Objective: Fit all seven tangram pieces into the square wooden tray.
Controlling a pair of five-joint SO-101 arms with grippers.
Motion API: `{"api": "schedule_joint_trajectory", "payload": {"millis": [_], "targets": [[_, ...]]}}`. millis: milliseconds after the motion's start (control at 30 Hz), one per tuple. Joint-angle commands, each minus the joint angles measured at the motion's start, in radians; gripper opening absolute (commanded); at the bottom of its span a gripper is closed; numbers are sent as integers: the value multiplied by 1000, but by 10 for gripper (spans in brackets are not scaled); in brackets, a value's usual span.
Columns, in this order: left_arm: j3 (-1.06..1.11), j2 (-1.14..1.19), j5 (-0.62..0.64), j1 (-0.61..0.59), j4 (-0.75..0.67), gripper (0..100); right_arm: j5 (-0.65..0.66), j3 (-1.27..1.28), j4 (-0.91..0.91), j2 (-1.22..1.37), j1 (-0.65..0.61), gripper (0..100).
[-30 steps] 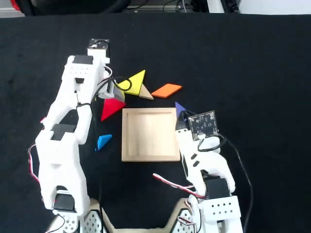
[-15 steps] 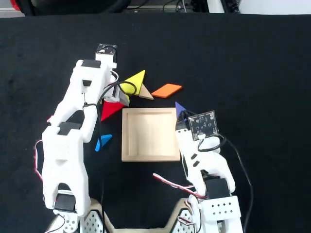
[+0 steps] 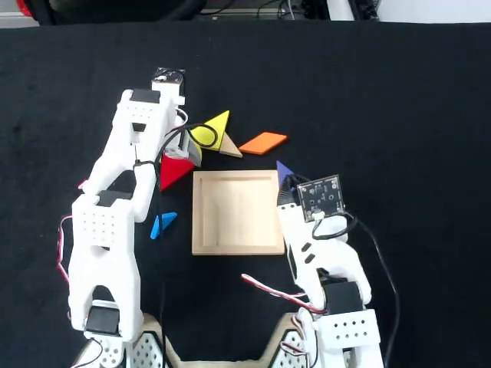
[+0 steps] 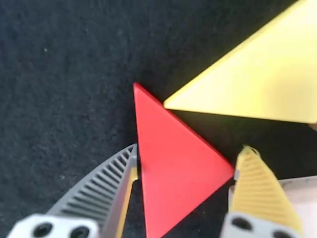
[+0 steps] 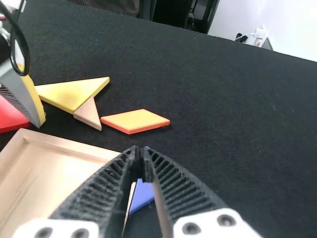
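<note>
Off far corner of tray [image 3: 197,215] on the desk [image 3: 399,92], straddling red triangle [image 4: 168,173] with left pincer [image 4: 189,151] agape, not yet clamped, right pincer [image 5: 141,151] clenched beside tray: pick step, seemingly; next, to close, lift, seat in tray

The left arm [image 3: 123,176] stretches far forward, and the left gripper [image 4: 189,151] points down with its fingers spread. The right arm [image 3: 322,261] sits folded near its base, the right gripper [image 5: 139,150] closed tight.

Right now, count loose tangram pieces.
6: yellow triangle, tan triangle, orange parallelogram beyond square wooden tray; red triangle at left gripper; light-blue piece left of tray; dark-blue piece by right gripper. Seventh possibly hidden.
</note>
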Motion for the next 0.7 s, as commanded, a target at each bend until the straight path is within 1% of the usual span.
{"api": "schedule_joint_trajectory", "payload": {"millis": [0, 333, 667], "targets": [[-36, 0, -6, -1, 2, 273, 8, -1, -21, 10, -12, 15], [-48, -2, -6, 5, 15, 270, 8, -1, -21, 10, -12, 15], [-246, -104, -6, 12, 269, 270, 8, -1, -21, 10, -12, 15]]}}
